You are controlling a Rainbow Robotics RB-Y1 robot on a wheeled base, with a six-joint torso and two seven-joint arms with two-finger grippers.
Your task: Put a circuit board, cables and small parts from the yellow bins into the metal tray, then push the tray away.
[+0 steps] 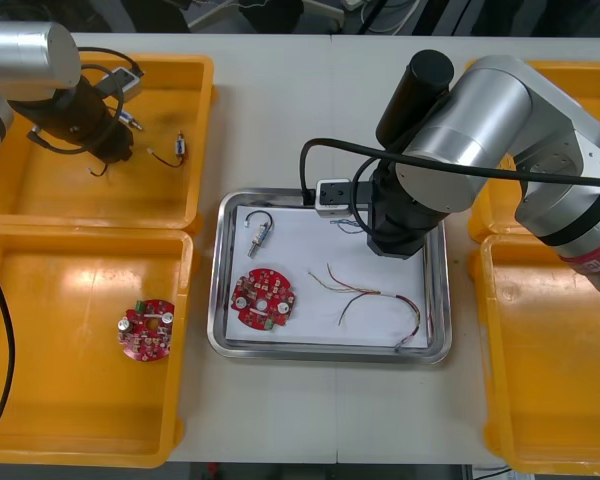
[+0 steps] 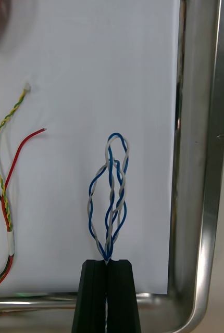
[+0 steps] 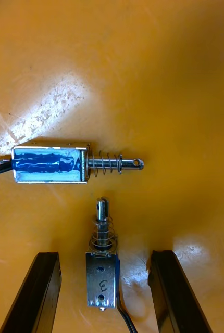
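right end effector [image 2: 107, 261] clamped on cable [image 2: 110, 192] inside metal tray [image 2: 206, 156] | left end effector [image 3: 106, 254] apart around small metal part [image 3: 101, 276] | risk: cable may cling at release

Blue-and-white twisted cable [image 2: 111, 193], red board [image 1: 263, 297]

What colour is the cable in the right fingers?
The cable is twisted blue and white; right wrist view.

Four yellow bins [image 1: 60, 190], one metal tray [image 1: 438, 300], two circuit boards [image 1: 263, 298], two cables [image 2: 112, 192], four small metal parts [image 3: 49, 165]
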